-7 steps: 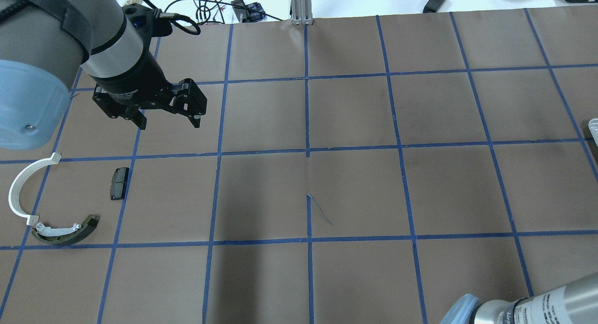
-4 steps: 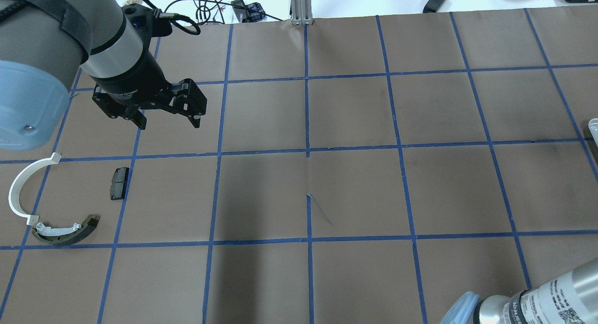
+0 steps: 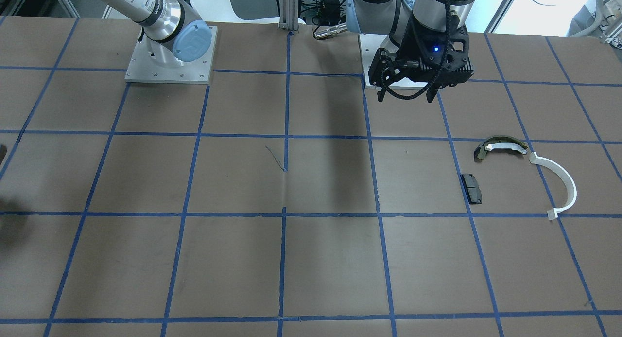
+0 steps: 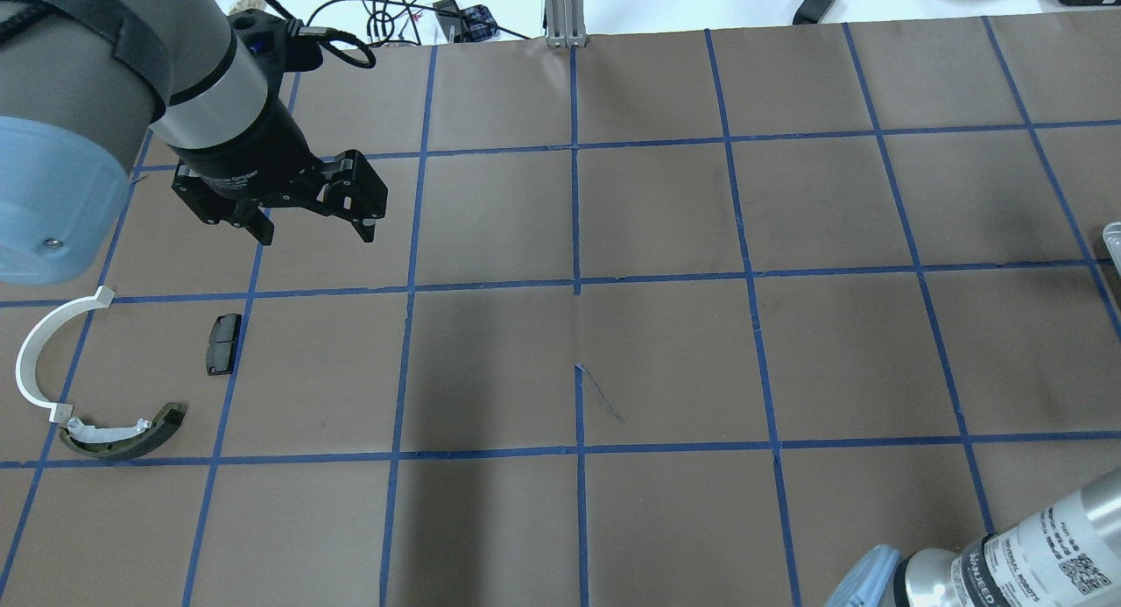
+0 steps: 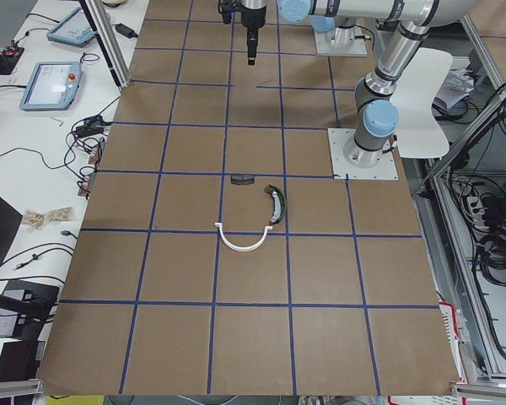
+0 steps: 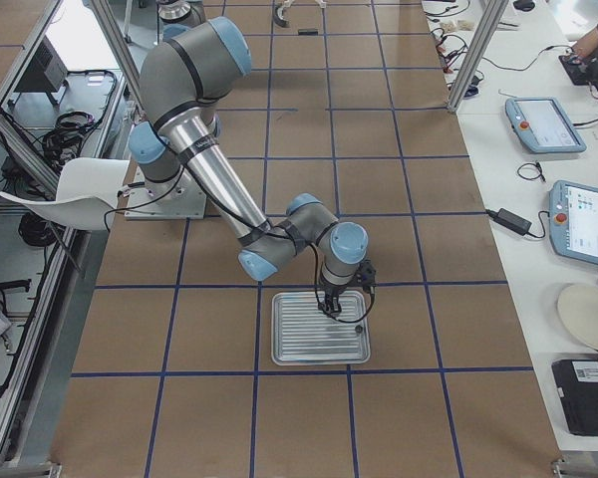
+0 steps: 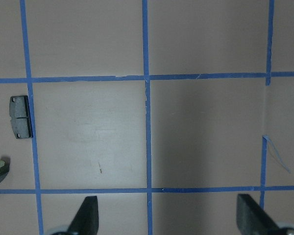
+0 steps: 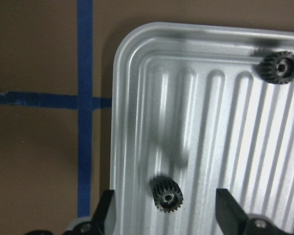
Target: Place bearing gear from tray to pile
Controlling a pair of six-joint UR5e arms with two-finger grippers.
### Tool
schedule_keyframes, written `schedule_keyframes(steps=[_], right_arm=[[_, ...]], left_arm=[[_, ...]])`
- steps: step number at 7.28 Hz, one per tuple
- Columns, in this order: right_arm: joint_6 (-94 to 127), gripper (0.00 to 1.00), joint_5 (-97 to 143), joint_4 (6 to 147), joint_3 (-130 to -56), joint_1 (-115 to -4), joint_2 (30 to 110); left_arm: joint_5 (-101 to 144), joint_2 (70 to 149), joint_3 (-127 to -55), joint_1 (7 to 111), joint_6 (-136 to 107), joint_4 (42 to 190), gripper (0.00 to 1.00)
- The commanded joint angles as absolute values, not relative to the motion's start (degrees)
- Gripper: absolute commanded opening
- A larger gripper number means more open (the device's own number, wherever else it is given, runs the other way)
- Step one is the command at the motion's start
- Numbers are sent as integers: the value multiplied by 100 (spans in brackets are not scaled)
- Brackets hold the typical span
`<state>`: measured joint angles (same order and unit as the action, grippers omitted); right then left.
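Two small black bearing gears lie on the ribbed metal tray (image 8: 122, 98): one (image 8: 166, 194) between my right gripper's fingers, another (image 8: 279, 67) near the tray's edge. My right gripper (image 8: 166, 218) is open, low over the tray (image 6: 319, 360). The pile lies on the table far from it: an olive-and-white curved shoe (image 4: 123, 436), a white half-ring strip (image 4: 39, 353) and a black pad (image 4: 223, 342). My left gripper (image 4: 315, 230) is open and empty, hovering beyond the pile and apart from it.
Brown paper with a blue tape grid covers the table (image 4: 666, 353). Only the tray's edge (image 4: 1112, 235) shows at the overhead view's right border. Cables (image 4: 394, 16) and an aluminium post (image 4: 565, 11) stand past the far edge.
The right arm's forearm has shifted a little further into the overhead view. The left arm and the pile have not moved.
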<state>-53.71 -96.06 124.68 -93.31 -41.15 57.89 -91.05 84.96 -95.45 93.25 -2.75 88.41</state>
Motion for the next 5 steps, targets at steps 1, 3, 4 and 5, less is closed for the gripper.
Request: schedule_keyframes(steps=[1, 3, 4, 5], right_arm=[[-5353, 65, -9624, 12480, -9343, -4096, 5713], [-5353, 63, -9642, 12480, -9308, -4034, 5704], [-5353, 58, -9642, 12480, -9316, -4034, 5687], [-5353, 56, -9685, 12480, -9325, -4034, 5687]], left_arm=[[-9105, 8490, -9545, 9325, -272, 8842, 100], [-9105, 8499, -9545, 9325, -272, 8833, 100], [-9105, 8499, -9545, 9325, -272, 8833, 100], [-9114, 8499, -9545, 9325, -272, 8833, 100]])
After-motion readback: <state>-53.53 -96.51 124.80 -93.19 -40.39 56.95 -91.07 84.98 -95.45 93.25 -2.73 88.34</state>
